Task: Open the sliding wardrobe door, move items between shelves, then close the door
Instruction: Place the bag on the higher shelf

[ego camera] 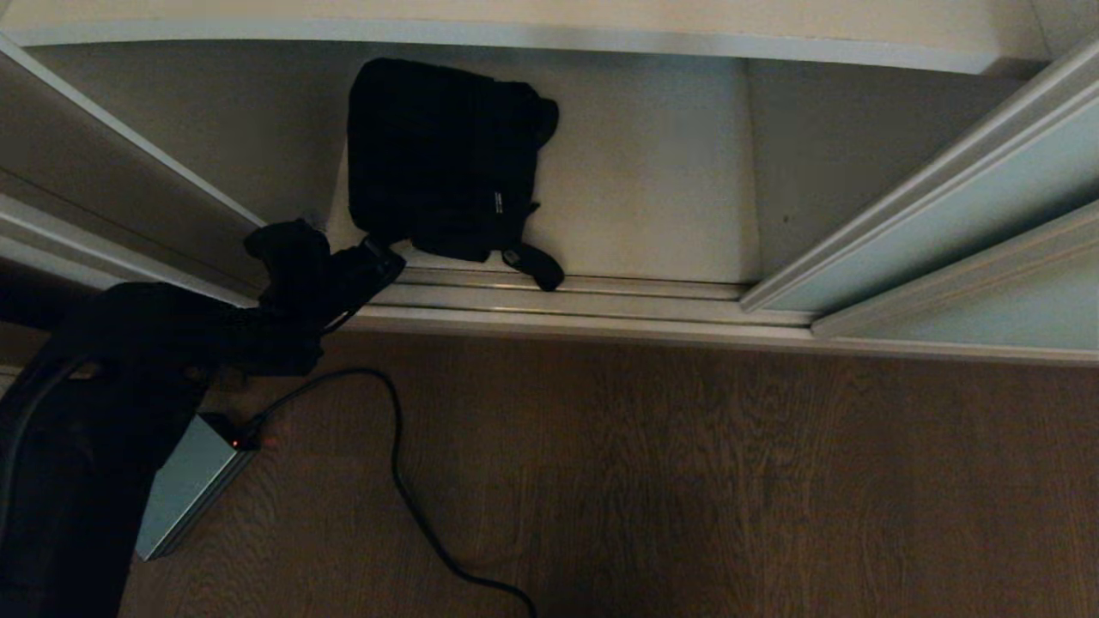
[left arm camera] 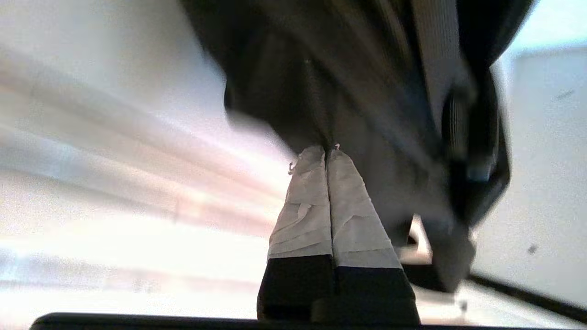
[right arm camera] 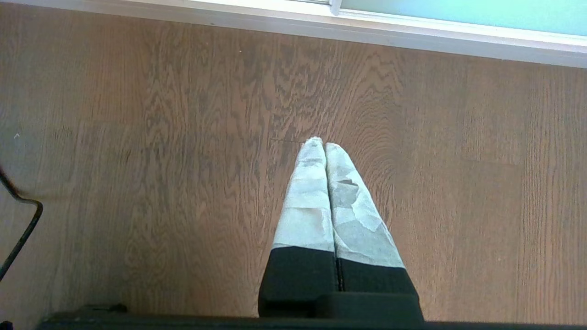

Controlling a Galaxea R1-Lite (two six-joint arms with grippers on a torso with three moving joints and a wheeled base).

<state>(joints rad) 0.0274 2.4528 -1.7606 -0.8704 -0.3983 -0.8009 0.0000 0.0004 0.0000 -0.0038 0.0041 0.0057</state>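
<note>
Left fingers (left arm camera: 316,183) closed together by black bag's (ego camera: 438,154) near edge

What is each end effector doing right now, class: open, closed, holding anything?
Left end effector: closed, holding nothing, by an edge of the black bag at the wardrobe's bottom shelf.
Right end effector: closed, holding nothing, over the wooden floor.

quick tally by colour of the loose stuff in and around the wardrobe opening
black: 2, the bag on the shelf and the cable on the floor
pale blue-grey: 1, the box on the floor
total: 3
</note>
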